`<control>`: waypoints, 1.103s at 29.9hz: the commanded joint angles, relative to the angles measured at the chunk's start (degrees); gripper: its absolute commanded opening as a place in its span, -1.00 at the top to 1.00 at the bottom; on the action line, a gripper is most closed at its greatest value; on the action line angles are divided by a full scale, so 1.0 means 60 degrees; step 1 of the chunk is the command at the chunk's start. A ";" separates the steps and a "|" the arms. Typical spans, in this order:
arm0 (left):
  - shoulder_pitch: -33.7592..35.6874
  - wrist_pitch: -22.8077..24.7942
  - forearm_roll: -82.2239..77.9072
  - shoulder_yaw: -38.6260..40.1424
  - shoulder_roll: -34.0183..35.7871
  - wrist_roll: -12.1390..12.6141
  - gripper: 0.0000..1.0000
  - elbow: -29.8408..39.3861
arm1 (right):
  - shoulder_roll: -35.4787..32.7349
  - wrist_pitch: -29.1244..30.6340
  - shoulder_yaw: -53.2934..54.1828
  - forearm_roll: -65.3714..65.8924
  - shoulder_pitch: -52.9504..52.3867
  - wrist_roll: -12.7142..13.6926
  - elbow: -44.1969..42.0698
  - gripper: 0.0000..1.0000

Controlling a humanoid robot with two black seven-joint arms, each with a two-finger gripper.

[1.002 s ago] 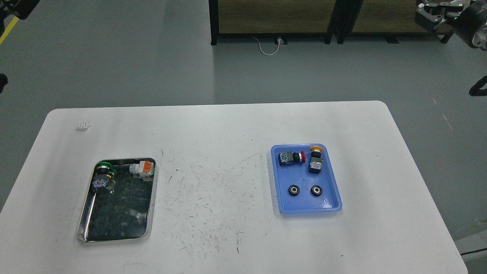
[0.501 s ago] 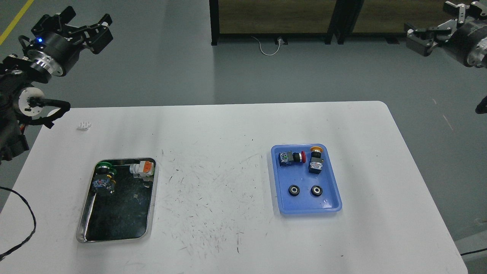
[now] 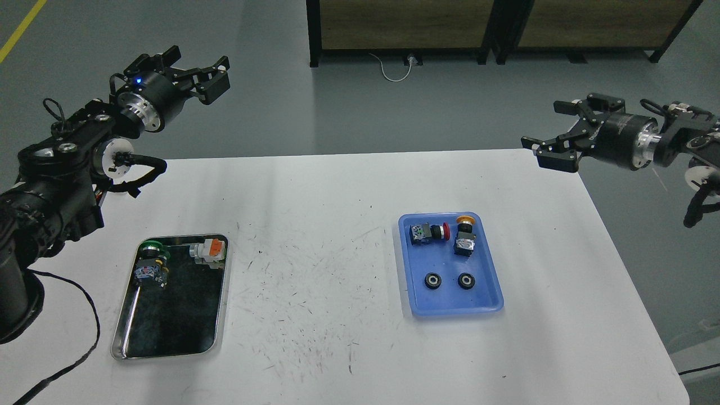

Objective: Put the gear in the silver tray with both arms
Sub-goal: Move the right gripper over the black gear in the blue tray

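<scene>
The silver tray [image 3: 125, 333] lies on the white table at the front left. It holds a green-capped push button [image 3: 152, 264] and an orange-and-white switch part [image 3: 209, 250]. Two small black round wheels [image 3: 432, 280] [image 3: 466, 280] lie in the blue plastic tray [image 3: 489, 287] at the right. My left gripper [image 3: 197, 70] is open and empty, raised beyond the table's far left edge. My right gripper [image 3: 554, 132] is open and empty, raised at the table's far right corner.
The blue tray also holds a red-capped button [image 3: 428, 232] and a yellow-capped button [image 3: 464, 235]. A dark-framed wooden cabinet [image 3: 489, 22] and a white cable [image 3: 394, 67] are on the grey floor behind the table.
Both arms have swung into view and down toward the table. The left gripper moved right and lower, the right gripper moved left and lower. The things in the trays have not moved.
</scene>
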State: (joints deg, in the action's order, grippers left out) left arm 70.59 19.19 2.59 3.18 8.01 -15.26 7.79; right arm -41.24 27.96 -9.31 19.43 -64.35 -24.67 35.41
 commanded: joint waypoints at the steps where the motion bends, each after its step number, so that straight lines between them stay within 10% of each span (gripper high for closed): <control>1: 0.0070 -0.0282 0.0052 0.0480 0.0626 0.0376 -0.99 -0.0010 | 0.0003 0.0007 0.0057 0.0291 0.0207 -0.0004 0.0278 -1.00; 33: 0.0481 -0.0415 0.0052 0.0994 0.3235 0.1108 -0.99 0.0034 | 0.1072 0.0007 -0.0368 0.3280 0.2053 0.1593 0.2155 -1.00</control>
State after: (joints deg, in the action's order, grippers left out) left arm 73.38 16.52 2.89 9.14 27.10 -8.53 7.99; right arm -36.15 28.00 -11.14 38.42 -52.26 -15.04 49.03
